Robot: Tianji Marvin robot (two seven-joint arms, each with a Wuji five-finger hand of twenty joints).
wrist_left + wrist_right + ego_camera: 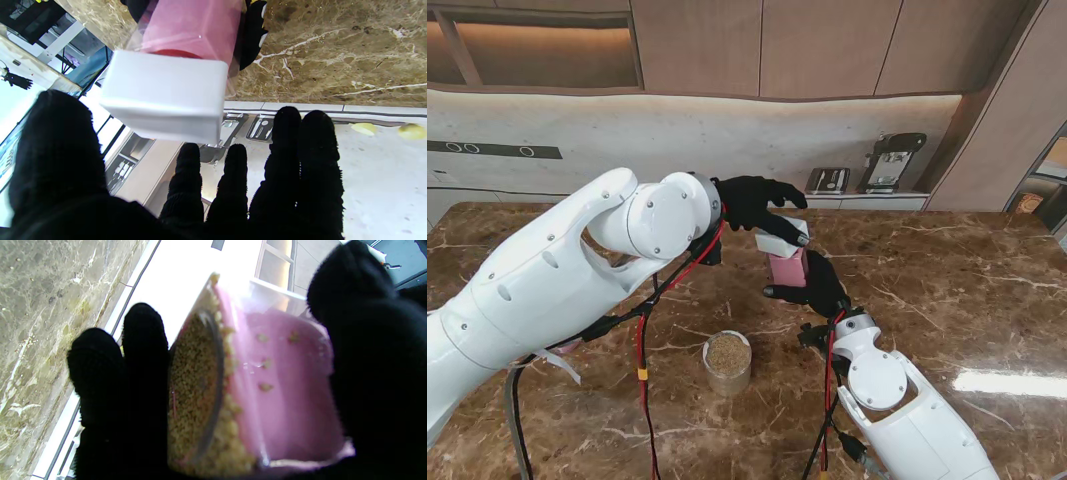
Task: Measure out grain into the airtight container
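Stand view: my right hand point(819, 287) grips the pink, clear-walled rectangular plastic container point(789, 268), which is lifted above the brown marbled tabletop point(947, 290) at mid-scene. My left hand point(757, 203) is open around the white rectangular plastic lid point(781, 240), which is askew at the container's mouth; whether lid and rim touch I cannot tell. Nearer to me stands a small round clear cup of tan grain point(727, 362), well apart from both hands. The right wrist view shows grain already inside the container point(233, 390), some grains clinging to the pink wall. I judge the container light, stiff and smooth-sided, so slippery under gloved fingers; it is best held across its flat side walls low down, while the lid is taken by its short edges and pressed down squarely.
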